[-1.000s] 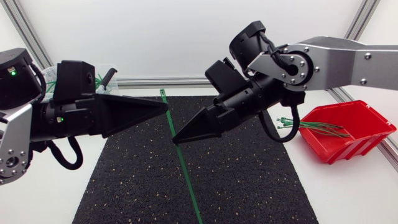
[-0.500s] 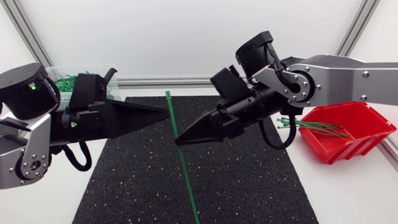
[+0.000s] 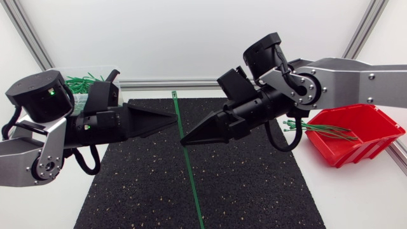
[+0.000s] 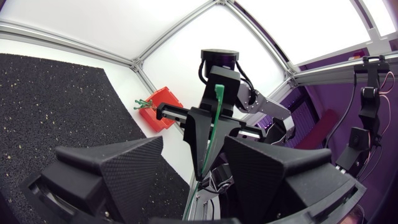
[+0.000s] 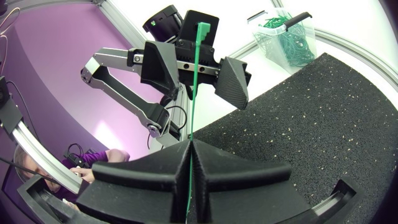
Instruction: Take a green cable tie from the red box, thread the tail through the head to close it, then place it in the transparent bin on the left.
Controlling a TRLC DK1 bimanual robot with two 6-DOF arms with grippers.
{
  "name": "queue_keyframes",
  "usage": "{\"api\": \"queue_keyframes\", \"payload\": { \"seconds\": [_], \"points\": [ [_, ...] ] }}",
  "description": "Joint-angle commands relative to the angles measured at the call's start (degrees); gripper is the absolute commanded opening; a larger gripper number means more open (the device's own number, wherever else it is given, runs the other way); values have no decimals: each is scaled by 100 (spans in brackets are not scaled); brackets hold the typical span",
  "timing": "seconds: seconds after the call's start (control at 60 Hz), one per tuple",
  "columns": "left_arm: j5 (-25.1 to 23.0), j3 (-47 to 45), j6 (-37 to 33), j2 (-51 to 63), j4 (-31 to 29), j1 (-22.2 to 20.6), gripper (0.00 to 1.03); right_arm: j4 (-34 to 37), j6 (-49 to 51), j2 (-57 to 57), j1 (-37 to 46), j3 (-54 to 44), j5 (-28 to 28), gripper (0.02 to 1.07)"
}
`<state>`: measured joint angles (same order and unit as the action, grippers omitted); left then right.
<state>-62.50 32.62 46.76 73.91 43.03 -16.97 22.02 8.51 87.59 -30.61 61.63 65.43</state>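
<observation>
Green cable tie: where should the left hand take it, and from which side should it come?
I would grip the green cable tie on the free stretch between its head and the right hand, which pinches it. Bring the open left hand in from the left: the tie runs straight there.

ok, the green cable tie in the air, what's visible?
The green cable tie is a thin, straight plastic strip, unthreaded, square head at one end. It is held above the black mat, pinched partway along by the shut right gripper; the open left gripper flanks it nearer the head.
</observation>
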Motion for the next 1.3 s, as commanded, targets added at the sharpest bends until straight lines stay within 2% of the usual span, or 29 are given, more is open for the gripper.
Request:
{"api": "queue_keyframes", "payload": {
  "seconds": [0.0, 0.317, 0.517, 0.633, 0.733, 0.833, 1.283],
  "points": [
    [19, 148, 228, 62, 136, 54, 58, -66, -139, 197, 46, -168, 40, 8],
    [89, 253, 351, 150, 180, 71, 54, -128, -192, 338, 29, -168, 40, 8],
    [124, 289, 386, 168, 180, 98, 37, -154, -201, 417, 20, -168, 23, 8],
    [133, 315, 430, 168, 180, 98, 35, -163, -219, 417, 11, -168, 14, 8],
    [133, 341, 439, 220, 189, 98, 18, -163, -219, 425, 11, -160, 5, 8],
    [142, 341, 439, 326, 197, 89, 10, -163, -227, 417, 20, -168, 5, 8],
    [168, 359, 536, 282, 197, 115, 10, -181, -227, 408, -50, -177, -74, 8]
  ]
}}
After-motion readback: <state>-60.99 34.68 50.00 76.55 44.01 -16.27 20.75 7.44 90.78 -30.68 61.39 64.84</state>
